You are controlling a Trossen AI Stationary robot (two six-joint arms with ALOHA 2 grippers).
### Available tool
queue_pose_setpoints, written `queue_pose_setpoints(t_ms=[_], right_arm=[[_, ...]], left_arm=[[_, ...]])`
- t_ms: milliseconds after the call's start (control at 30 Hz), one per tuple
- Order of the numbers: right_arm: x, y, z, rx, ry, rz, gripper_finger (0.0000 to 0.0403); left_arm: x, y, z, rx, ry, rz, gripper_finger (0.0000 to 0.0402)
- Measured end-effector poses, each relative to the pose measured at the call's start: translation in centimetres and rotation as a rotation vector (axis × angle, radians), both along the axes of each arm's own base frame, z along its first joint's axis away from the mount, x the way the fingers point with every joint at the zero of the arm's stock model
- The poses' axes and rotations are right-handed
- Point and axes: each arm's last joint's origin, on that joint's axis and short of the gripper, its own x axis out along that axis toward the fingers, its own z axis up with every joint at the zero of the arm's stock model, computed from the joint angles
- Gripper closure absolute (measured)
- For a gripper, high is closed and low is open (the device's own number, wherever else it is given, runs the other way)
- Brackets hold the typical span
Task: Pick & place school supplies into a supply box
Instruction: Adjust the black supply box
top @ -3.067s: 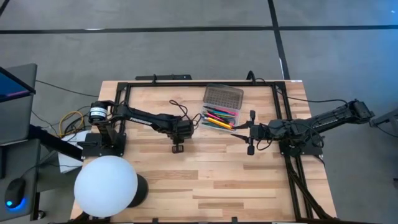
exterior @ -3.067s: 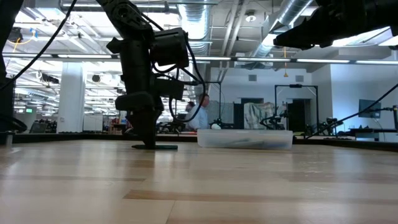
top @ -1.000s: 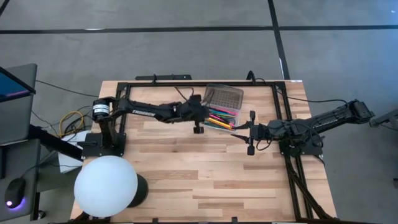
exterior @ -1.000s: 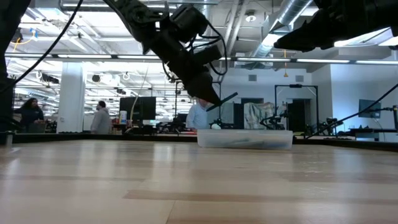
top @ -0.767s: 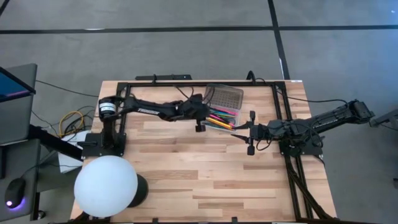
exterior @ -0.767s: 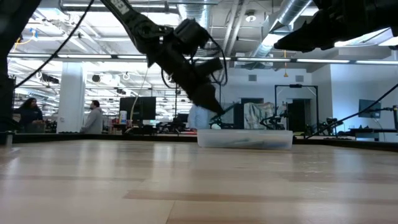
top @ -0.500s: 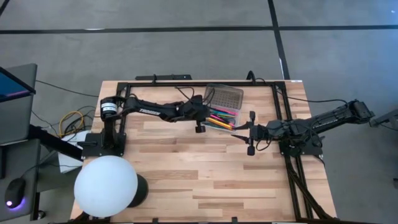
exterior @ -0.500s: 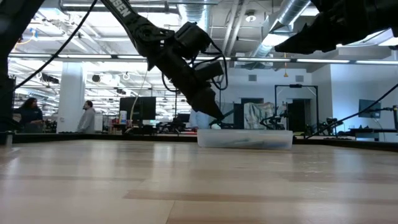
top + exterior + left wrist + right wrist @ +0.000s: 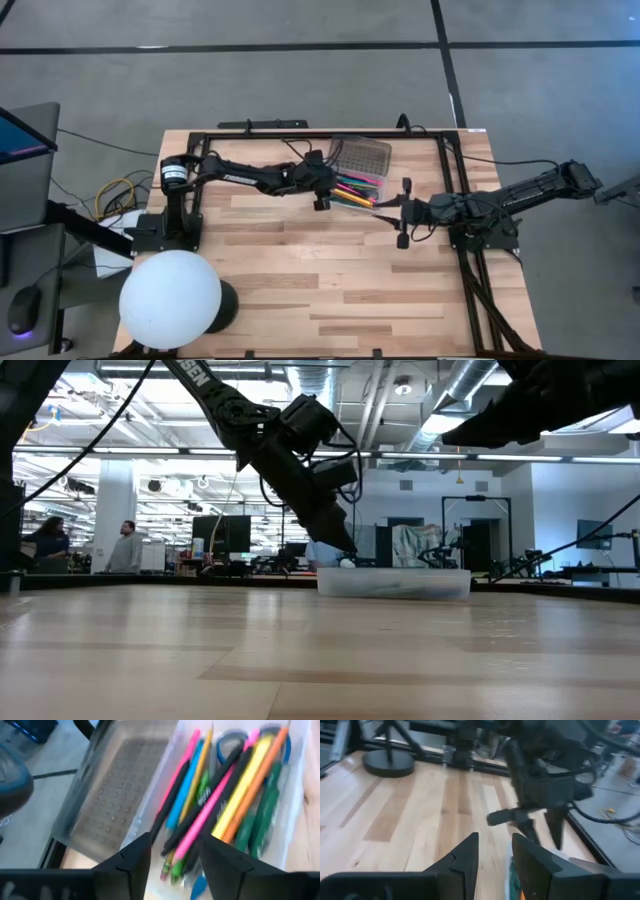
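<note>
some writing is legible on the left arm. from the left: a white globe (image 9: 170,299) at the table's (image 9: 300,290) 7 o'clock; the left gripper (image 9: 172,857), fingers parted and empty, over the box (image 9: 357,190), which holds pens (image 9: 227,805) and scissors (image 9: 227,742), lid (image 9: 360,155) at 12 o'clock; right gripper (image 9: 492,855) part-open, empty, at 3 o'clock.

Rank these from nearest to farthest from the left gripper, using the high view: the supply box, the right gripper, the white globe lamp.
1. Supply box: just right of the left gripper.
2. Right gripper: beyond the box, to the right.
3. White globe lamp: front-left table corner.
</note>
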Motion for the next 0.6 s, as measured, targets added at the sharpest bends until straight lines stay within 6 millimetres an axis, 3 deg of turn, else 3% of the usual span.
queue_pose_setpoints(t_ms=[233, 433, 600], right_arm=[[1.0, -1.8, -1.2, 0.058, 0.014, -0.317, 0.0292], [3.3, -3.6, -3.2, 0.087, 0.023, -0.408, 0.0292], [5.3, -4.5, -4.5, 0.132, -0.001, -0.398, 0.0292]], left_arm=[[-1.6, -1.8, 2.1, -0.019, 0.115, -0.079, 0.0231], [-3.4, -3.4, 3.4, -0.141, 0.102, -0.248, 0.0239], [-5.3, -4.2, 2.6, -0.187, 0.076, -0.322, 0.0246]])
